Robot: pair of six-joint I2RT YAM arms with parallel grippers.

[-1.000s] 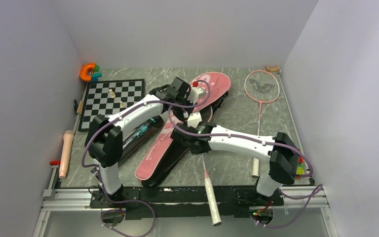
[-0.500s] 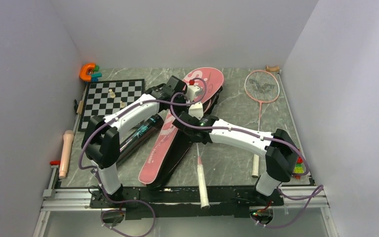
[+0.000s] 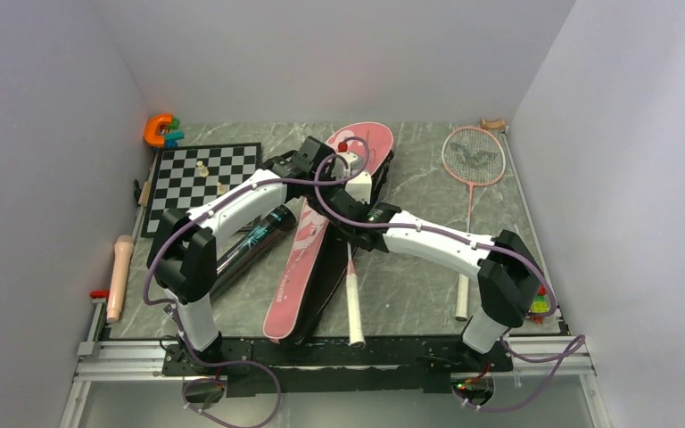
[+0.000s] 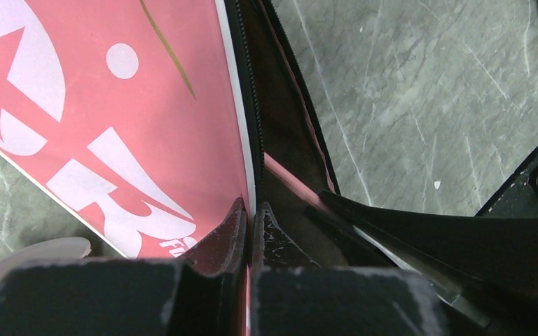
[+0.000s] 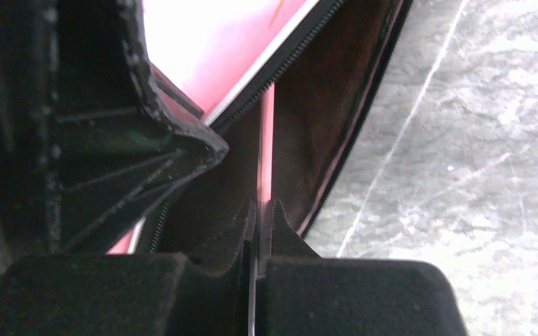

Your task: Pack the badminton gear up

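At your far left the orange toy (image 3: 159, 130) sits in the back corner, with the chessboard (image 3: 201, 183) just in front of it. Next comes the black tube (image 3: 254, 239), lying slantwise on the table (image 3: 410, 294), partly under the left arm and close beside the bag (image 3: 299, 267).

The pink bag lies lengthwise up the middle. Its wide end is far from you and its narrow end is at the near edge. Its pink top is lifted along the right side, so the black inside shows there.

Your left gripper (image 4: 250, 210) is at the middle of the bag's length. Its jaws are pressed together on the zipped edge of the pink top flap, and they hold that edge up off the black lower half.

Just right of it, your right gripper (image 5: 259, 206) is pinched tight on a thin pink strip that runs into the bag's open side. In the top view this lines up with the shaft of the racket (image 3: 354, 308). The racket's white handle is held up in the air just beside the bag and points toward you. Its head is hidden by the arms and the bag.

The second racket (image 3: 472, 156) lies flat by the right wall, well apart from the bag, head far and handle near.
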